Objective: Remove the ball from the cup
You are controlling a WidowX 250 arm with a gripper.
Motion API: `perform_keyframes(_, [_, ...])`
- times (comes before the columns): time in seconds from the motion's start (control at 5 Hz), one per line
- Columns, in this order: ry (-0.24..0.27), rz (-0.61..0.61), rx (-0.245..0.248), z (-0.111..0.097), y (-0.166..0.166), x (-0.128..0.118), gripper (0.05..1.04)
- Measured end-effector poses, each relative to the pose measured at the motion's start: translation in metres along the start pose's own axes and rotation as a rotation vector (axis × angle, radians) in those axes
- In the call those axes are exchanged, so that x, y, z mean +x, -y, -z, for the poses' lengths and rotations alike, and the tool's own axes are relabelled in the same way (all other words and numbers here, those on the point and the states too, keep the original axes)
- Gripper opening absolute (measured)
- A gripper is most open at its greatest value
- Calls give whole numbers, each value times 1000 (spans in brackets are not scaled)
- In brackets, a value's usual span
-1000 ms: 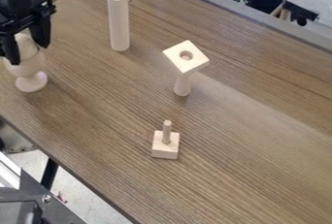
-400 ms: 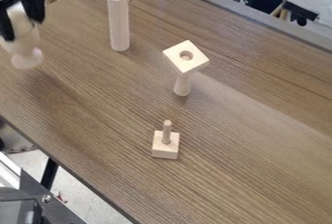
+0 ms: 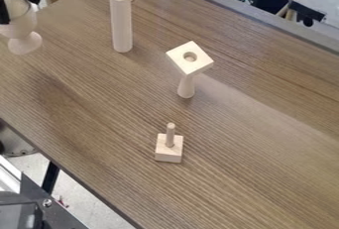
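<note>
"Camera view: where's the ball (image 3: 13, 6)?"
"Upper left, in the cup (image 3: 22, 26), with the gripper (image 3: 18, 11)'s jaws holding it."
"And the cup?"
"Bowl up, foot down (like a goblet), long axis roughly upright."

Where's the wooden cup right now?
In the camera view, the cup is at the upper left, left of the round-topped post, below the pincer.

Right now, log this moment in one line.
gripper: around ball | ball: in cup | cup: upper left of view | removal: not done
</note>
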State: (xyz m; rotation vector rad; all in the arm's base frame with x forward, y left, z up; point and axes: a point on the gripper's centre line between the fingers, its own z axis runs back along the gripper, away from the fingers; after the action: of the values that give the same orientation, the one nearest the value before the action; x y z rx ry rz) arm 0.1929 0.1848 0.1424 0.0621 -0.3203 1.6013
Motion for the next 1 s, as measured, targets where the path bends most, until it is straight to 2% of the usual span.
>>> perform_keyframes(0.2, [-75,40,53,23,-5,-9,695])
perform_keyframes(0.6, [-88,36,61,33,-7,-8,695])
perform_keyframes(0.8, [-93,18,37,36,-10,-8,695])
perform_keyframes(1.0, [-74,43,32,34,-10,-5,695])
